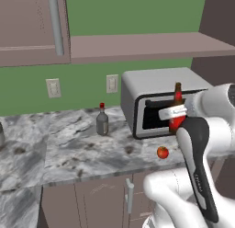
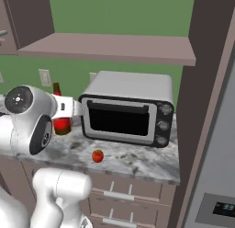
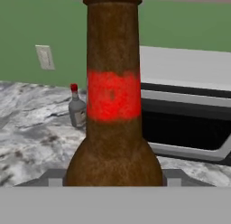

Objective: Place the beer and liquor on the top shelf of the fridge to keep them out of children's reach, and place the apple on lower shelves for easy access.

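The beer (image 1: 177, 97), a brown bottle with a red label, stands upright between the fingers of my gripper (image 1: 176, 114), which is shut on its body in front of the microwave. In the hand view the beer (image 3: 113, 96) rises close before my gripper (image 3: 113, 180). From the right base view the beer (image 2: 60, 124) peeks out behind the arm. The liquor (image 1: 102, 121), grey with a red cap, stands on the counter to the left, also far off as the liquor (image 3: 77, 111). The apple (image 1: 162, 152) lies near the counter's front edge, the apple (image 2: 97, 156) below the microwave. The grey fridge (image 2: 215, 167) is at the right, its top shelf and lower shelves hidden.
A grey microwave (image 2: 128, 107) sits on the marble counter (image 1: 59, 144) right behind the held bottle. A brown wall shelf (image 2: 114, 48) hangs above it. A dark panel (image 2: 195, 107) separates the counter from the fridge. Drawers (image 2: 119, 195) lie below the counter.
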Tool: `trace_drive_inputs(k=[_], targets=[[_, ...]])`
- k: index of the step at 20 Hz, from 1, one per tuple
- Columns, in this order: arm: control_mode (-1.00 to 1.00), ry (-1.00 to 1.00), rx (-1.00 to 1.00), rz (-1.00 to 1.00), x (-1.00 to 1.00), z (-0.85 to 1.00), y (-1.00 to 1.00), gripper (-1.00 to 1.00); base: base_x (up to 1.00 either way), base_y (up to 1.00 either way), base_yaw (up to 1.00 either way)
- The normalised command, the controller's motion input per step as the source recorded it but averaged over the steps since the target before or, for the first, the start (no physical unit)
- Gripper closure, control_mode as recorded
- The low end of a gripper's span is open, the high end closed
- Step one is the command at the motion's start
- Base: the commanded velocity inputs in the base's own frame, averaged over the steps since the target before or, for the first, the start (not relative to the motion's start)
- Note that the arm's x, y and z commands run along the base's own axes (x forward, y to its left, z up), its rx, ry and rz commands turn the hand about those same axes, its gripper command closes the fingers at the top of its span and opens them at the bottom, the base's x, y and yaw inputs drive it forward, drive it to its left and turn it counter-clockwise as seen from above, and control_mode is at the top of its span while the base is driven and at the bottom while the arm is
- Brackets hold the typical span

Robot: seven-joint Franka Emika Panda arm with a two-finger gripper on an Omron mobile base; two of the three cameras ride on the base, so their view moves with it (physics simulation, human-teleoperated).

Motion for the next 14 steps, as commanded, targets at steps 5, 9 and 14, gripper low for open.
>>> trace_drive_inputs(k=[5,9,14], targets=[[-1.00,0.07,-0.14,0.00,-0.70,1.00,0.00,1.00,0.00,0.00,0.00],[-1.00,0.02,-0.12,0.00,-0.69,0.81,0.00,1.00,0.00,0.00,0.00],[1.00,0.00,-0.08,0.00,-0.69,0.11,0.00,1.00,-0.20,0.00,0.00]])
